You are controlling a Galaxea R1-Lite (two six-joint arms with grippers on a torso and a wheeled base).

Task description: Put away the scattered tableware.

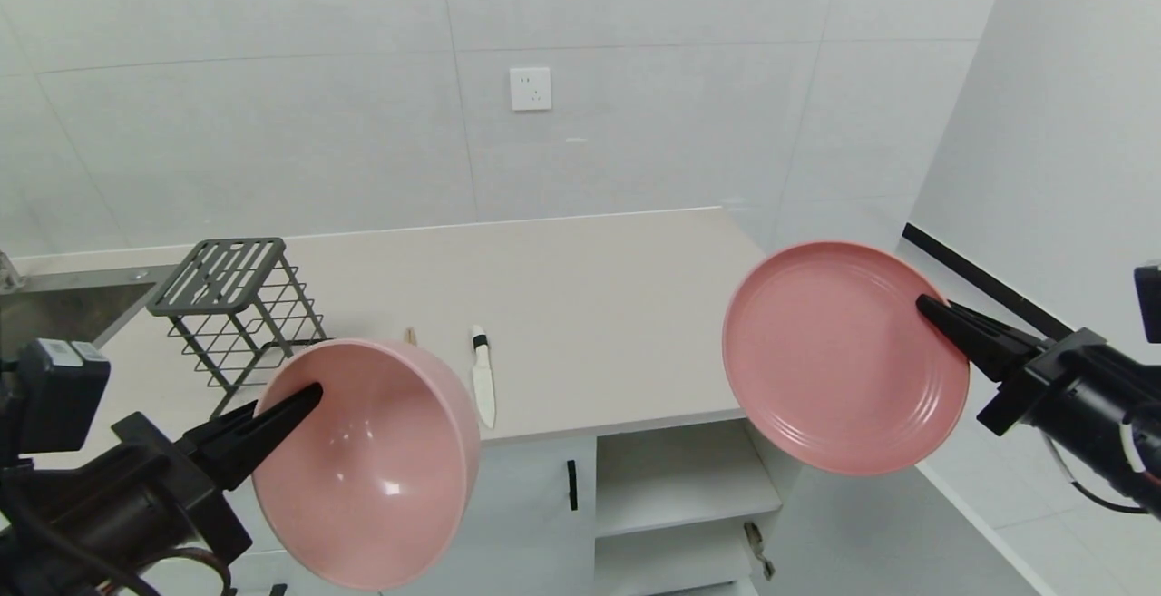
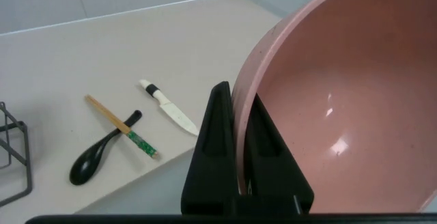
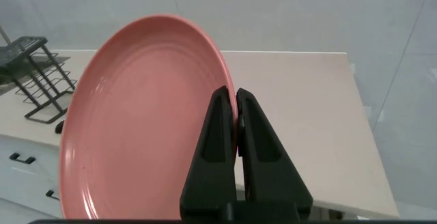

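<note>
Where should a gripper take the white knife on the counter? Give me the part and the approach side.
Take the knife at its handle end, by the black band, far from the counter's front edge. Come from above, closing across its narrow width: it lies flat, its tip pointing toward the robot. The left gripper and right gripper are full, so free one first.

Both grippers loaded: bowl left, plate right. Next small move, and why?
Probably lower the right gripper and bring the plate toward the open shelf under the counter. The plate hangs beside and above that shelf, clamped at its rim; the left gripper is shut on the bowl, so the knife on the counter must wait.
</note>
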